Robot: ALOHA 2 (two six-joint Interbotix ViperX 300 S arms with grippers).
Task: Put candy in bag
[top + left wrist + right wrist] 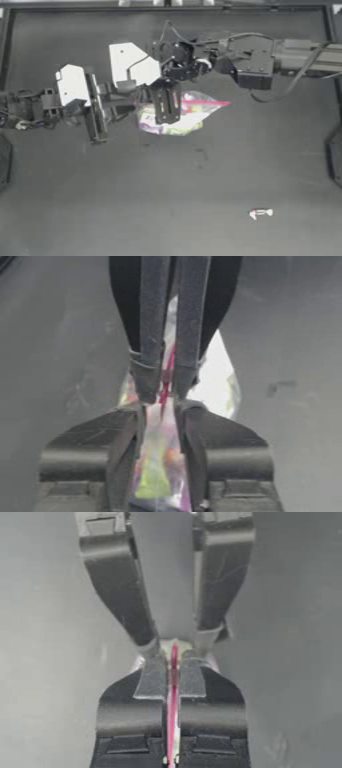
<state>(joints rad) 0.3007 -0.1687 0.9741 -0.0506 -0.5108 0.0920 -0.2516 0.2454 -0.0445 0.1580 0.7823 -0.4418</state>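
I have both pincers at the bag's (179, 114) pink zip strip near the tabletop's (167, 200) middle: the left pincer (160, 406) open and the right pincer (172, 677) closed on it, nose to nose. The candy (260, 213) lies well apart, toward the near right corner. The right one seems to clamp the two lips together, so pulling might tear or drag the bag rather than open it.

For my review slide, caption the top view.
The right gripper pinches the bag at its zip; the candy lies apart.
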